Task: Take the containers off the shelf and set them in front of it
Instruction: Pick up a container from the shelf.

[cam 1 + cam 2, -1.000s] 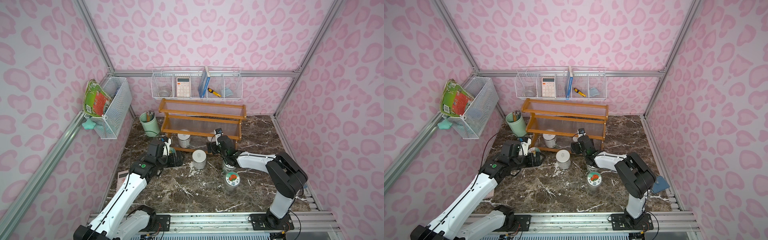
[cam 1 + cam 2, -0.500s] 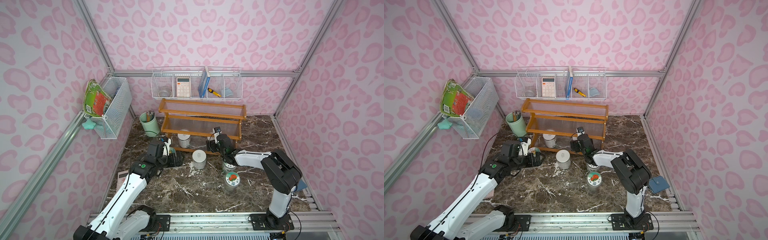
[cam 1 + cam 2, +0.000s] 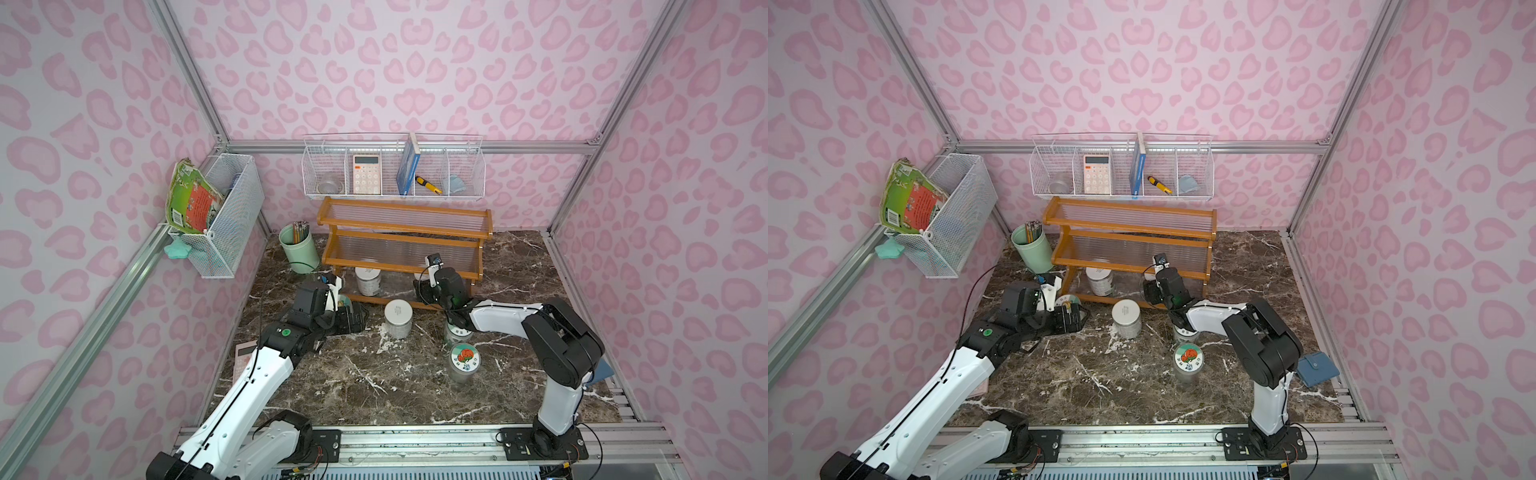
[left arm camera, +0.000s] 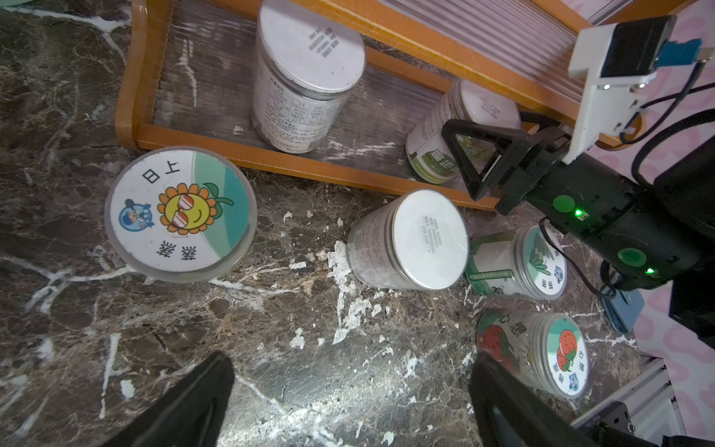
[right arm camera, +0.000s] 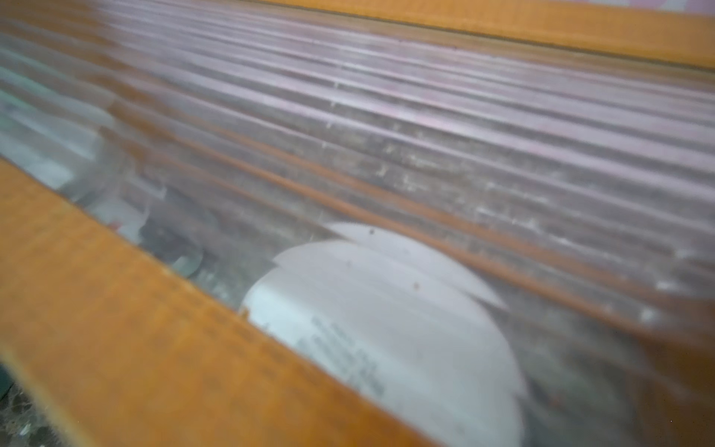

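Note:
The orange-brown shelf (image 3: 403, 216) stands at the back. On its bottom tier a white-lidded container (image 4: 305, 73) stands upright. Beside it a second white-lidded one with a green label (image 4: 479, 108) leans, and my right gripper (image 4: 476, 154) is shut on it. The right wrist view shows only a blurred white lid (image 5: 387, 329) through a ribbed tier. On the floor in front stand a sunflower-lidded jar (image 4: 180, 213), a plain white one (image 4: 421, 240), a green-leaf one (image 4: 537, 267) and a red-fruit one (image 4: 557, 352). My left gripper (image 4: 348, 394) hangs open over bare marble near the sunflower jar.
A mint-green pencil cup (image 3: 297, 249) stands left of the shelf. White wire baskets hang on the back wall (image 3: 392, 170) and the left wall (image 3: 224, 212). A blue wallet (image 3: 1316, 368) lies at the right edge, and a pink pad (image 3: 245, 357) lies under my left arm.
My right gripper has reached a little further into the bottom tier and closed on the green-labelled container. The left arm has not moved.

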You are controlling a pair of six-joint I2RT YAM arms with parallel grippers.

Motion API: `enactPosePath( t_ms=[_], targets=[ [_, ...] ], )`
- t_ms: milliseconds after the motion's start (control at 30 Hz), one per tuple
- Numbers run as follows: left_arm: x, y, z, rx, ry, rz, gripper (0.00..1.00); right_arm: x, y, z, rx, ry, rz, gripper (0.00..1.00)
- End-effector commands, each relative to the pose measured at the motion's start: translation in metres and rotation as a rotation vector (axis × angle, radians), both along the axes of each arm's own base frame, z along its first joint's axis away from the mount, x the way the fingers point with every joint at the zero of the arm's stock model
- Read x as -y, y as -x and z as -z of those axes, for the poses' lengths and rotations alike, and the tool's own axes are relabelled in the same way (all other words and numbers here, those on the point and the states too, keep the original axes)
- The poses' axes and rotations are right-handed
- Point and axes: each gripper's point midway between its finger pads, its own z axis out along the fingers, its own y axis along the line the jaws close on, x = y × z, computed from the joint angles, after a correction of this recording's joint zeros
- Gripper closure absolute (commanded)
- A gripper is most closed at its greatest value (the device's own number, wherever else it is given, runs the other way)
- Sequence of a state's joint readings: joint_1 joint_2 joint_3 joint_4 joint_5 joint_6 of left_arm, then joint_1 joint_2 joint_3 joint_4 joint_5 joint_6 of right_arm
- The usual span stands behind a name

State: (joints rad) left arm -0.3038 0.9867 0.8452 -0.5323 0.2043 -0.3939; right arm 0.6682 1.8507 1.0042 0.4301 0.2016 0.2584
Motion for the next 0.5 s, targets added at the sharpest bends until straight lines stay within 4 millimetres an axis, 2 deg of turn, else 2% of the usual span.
enactPosePath(
  t_ms=[0,467],
  targets=[
    [0.000,0.002,0.001,-0.005,0.002,0.000,0.01,-0.002,0.003,-0.011,0.016,-0.020,-0.016,0.32],
    [-0.001,0.001,0.000,-0.002,0.002,-0.003,0.01,0.002,0.028,-0.019,0.010,-0.042,-0.038,0.35]
  ],
)
